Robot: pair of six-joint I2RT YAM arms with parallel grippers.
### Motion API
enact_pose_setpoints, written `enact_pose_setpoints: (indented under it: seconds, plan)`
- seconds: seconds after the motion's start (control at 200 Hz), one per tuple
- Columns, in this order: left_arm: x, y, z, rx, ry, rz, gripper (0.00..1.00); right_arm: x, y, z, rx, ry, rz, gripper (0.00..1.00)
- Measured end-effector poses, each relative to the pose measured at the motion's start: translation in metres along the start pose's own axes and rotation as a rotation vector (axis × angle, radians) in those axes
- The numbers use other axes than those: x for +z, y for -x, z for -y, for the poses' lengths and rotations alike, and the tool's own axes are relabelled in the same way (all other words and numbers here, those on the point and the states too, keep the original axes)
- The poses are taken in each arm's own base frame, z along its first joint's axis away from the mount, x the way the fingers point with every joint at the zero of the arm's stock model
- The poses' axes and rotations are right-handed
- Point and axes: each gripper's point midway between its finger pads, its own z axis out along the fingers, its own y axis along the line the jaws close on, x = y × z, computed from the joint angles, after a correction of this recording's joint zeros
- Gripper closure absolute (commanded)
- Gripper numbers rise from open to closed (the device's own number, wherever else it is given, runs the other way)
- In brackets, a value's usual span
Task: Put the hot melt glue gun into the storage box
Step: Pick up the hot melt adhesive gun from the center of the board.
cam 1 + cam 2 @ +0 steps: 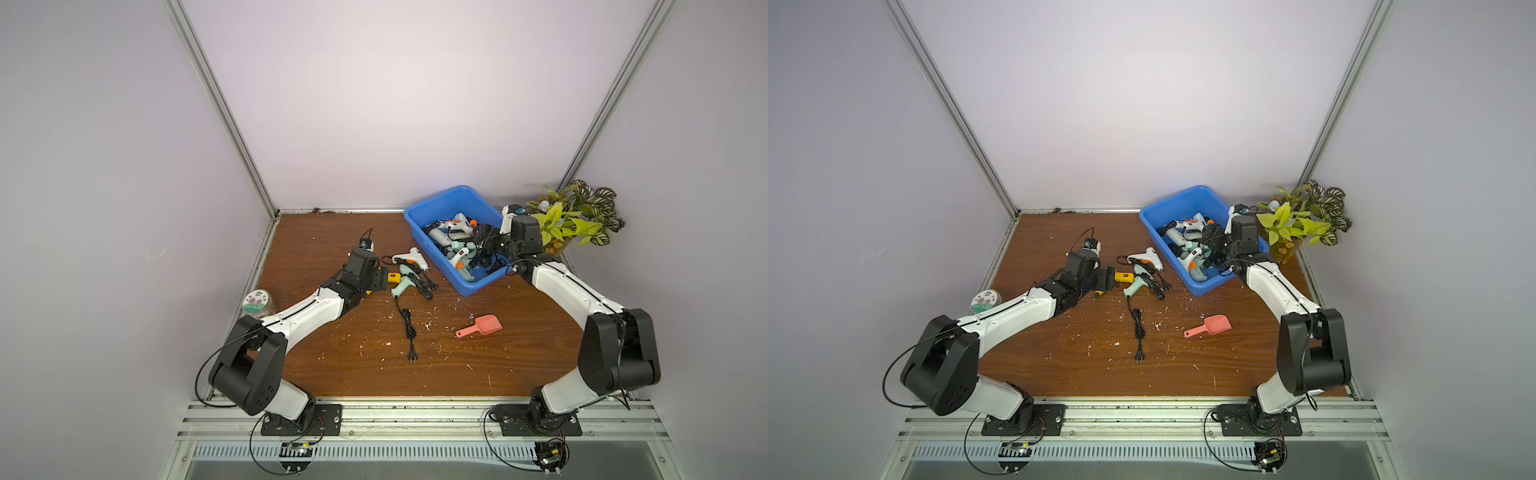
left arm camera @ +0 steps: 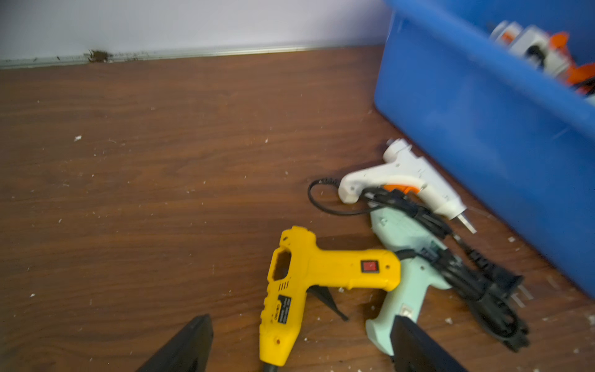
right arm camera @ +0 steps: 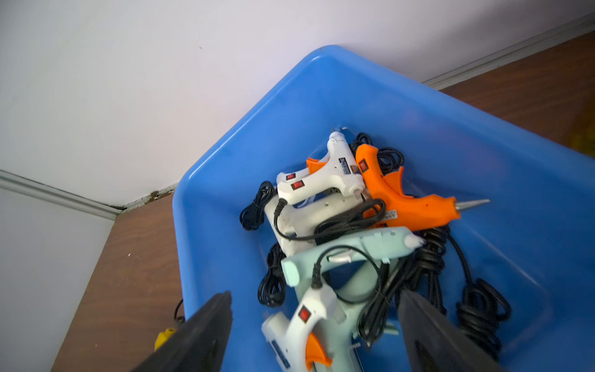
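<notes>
At the left pincer (image 2: 301,319): wide open, nothing gripped, low over the brown wooden table (image 2: 128,193). Below and ahead of its two black fingers (image 2: 190,344), touching neither: the handle of the yellow plastic hot melt glue gun (image 2: 322,267). Lies flat on the table, not yet in the box. Just past the pincer, against the yellow one: a pale green plastic glue gun (image 2: 394,235), with a black cord bundle (image 2: 476,283) across it. A bit farther out from the pincer: a white plastic glue gun with an orange trigger (image 2: 402,170). Lies close by the outer wall of the bright blue plastic storage box (image 2: 483,128).

At the right pincer (image 3: 315,293): also wide open, nothing gripped. Hangs over the inside of the storage box. Under it and ahead of it: a heap of glue guns (image 3: 405,199), white, pale green and orange, with tangled black cords among them.

Well apart from both pincers, on the table: a pink plastic scoop (image 1: 482,326).
</notes>
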Motion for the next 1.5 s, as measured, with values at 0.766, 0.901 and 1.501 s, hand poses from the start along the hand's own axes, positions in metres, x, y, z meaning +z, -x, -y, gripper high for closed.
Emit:
enact_pose_setpoints:
  seconds: [0.766, 0.901, 1.501]
  plan:
    - [0.063, -0.066, -0.030, 0.178, 0.122, -0.375, 0.25, -0.075, 0.012, 0.001, -0.013, 0.004, 0.158, 0.00]
    - [0.070, -0.061, -0.027, 0.183, 0.105, -0.373, 0.25, -0.076, 0.013, 0.001, -0.013, 0.006, 0.162, 0.01]
    - [0.089, -0.051, -0.011, 0.165, 0.035, -0.354, 0.53, -0.084, 0.019, -0.002, -0.009, 0.013, 0.185, 0.00]
